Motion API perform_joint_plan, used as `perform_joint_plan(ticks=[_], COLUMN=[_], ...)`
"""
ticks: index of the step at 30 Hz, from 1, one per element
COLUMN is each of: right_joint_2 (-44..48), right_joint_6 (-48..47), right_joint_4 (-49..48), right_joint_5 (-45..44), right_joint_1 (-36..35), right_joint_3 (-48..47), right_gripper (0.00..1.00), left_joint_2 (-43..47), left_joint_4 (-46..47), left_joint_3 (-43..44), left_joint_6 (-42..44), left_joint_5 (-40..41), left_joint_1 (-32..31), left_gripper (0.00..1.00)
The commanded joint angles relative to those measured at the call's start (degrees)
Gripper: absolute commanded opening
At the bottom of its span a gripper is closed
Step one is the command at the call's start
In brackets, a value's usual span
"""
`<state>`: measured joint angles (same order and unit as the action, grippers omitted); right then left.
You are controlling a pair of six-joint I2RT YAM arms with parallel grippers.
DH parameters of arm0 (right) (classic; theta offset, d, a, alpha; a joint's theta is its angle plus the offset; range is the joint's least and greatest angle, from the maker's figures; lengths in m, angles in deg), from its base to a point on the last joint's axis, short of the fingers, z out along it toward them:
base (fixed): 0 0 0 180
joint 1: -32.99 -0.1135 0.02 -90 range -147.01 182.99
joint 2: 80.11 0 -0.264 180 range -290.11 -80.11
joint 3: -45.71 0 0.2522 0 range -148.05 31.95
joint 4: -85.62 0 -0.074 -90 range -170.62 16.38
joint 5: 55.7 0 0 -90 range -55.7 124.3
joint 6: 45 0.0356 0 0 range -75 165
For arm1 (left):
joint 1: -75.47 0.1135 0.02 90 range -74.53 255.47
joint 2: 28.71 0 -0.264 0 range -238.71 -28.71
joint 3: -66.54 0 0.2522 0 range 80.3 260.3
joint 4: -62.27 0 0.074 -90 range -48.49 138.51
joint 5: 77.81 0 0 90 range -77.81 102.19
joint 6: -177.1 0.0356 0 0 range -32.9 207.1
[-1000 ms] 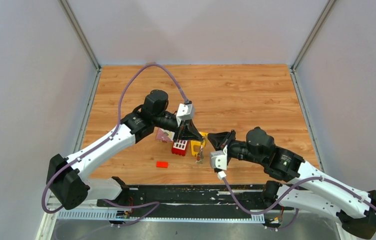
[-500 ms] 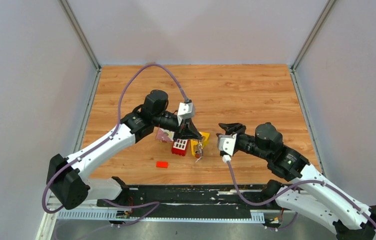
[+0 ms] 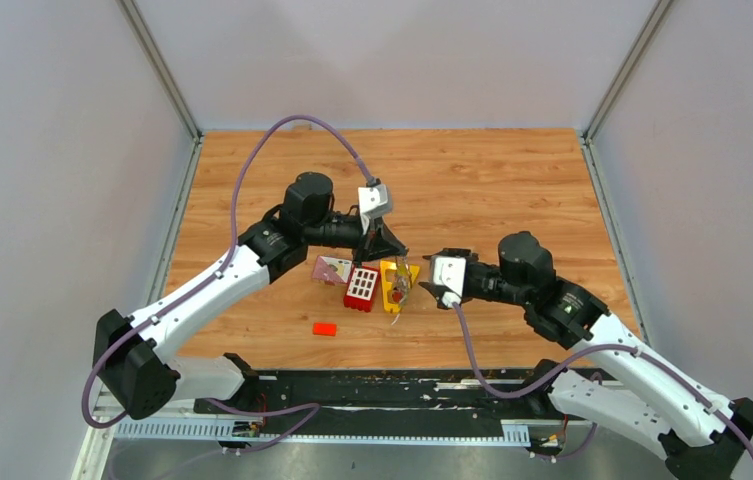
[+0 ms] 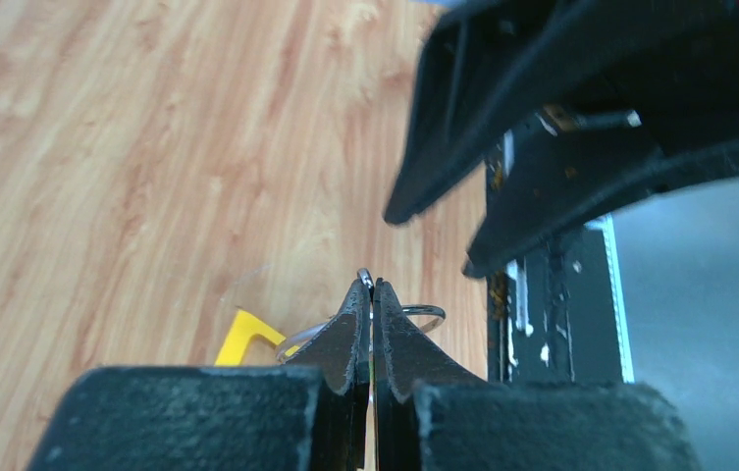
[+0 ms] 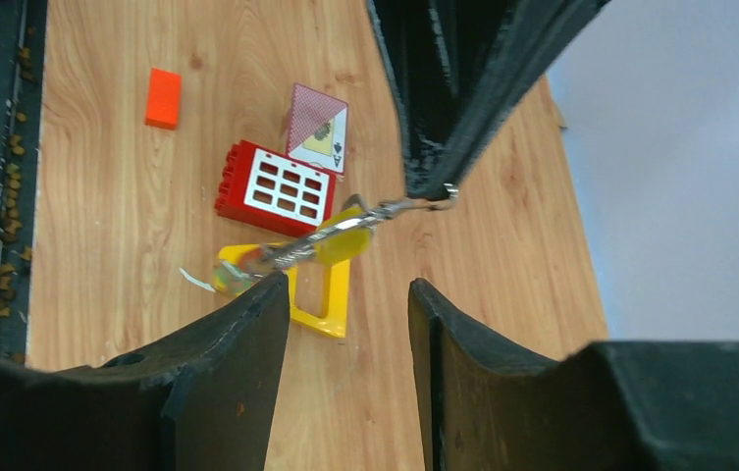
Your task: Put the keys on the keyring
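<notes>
My left gripper (image 4: 372, 285) is shut on the thin silver keyring (image 4: 426, 313), whose wire sticks out on both sides of the closed tips. In the right wrist view the keyring (image 5: 434, 200) hangs from those dark fingers. A bunch of keys (image 5: 311, 241) trails down-left from it, ending in blurred coloured heads over the yellow frame. In the top view the keys (image 3: 401, 284) dangle below the left gripper (image 3: 389, 254). My right gripper (image 5: 349, 287) is open with nothing between its fingers. It stands just right of the keys (image 3: 431, 274) without touching them.
A yellow triangular frame (image 5: 329, 302) lies under the keys. Beside it are a red window block (image 5: 274, 188) and a playing card (image 5: 318, 128). A small red block (image 5: 163, 98) lies nearer the table's front edge (image 3: 372, 365).
The right gripper has opened but is still just to the right of the keys. The left gripper, still holding the ring, has lifted slightly toward the back.
</notes>
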<state>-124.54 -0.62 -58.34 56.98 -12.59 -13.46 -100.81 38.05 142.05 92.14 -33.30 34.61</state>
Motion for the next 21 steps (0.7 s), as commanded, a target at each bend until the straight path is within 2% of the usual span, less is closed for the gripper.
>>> perform_joint_plan(ticks=[1, 7, 10, 14, 18, 21], right_joint_2=[-3.0, -7.0, -9.3, -11.7, -12.5, -11.5], right_joint_6=[8.2, 13.5, 16.1, 18.1, 18.2, 17.3], right_joint_4=[-0.5, -3.7, -5.2, -6.2, -6.5, -6.3], right_joint_5=[4.0, 3.7, 1.2, 2.4, -0.7, -2.1], right_joint_1=[1.3, 3.5, 4.6, 5.4, 5.7, 7.0], right_joint_3=[-4.1, -4.7, -5.5, -6.1, -6.4, -6.0], right_gripper=[0.49, 0.49, 0.49, 0.46, 0.2, 0.11], left_joint_2=[0.8, 0.8, 0.9, 1.0, 1.6, 2.5], left_joint_4=[7.3, 10.2, 13.5, 17.0, 18.5, 19.4], left_joint_3=[4.5, 3.1, 2.0, 0.5, -0.7, -1.9], left_joint_6=[-8.3, -13.7, -16.5, -19.6, -20.3, -20.4], left_joint_5=[6.5, 9.5, 8.6, 7.4, 6.6, 6.7], left_joint_1=[0.1, 0.2, 0.1, 0.1, 0.4, 1.4], left_gripper=[0.0, 0.0, 0.0, 0.0, 0.0, 0.0])
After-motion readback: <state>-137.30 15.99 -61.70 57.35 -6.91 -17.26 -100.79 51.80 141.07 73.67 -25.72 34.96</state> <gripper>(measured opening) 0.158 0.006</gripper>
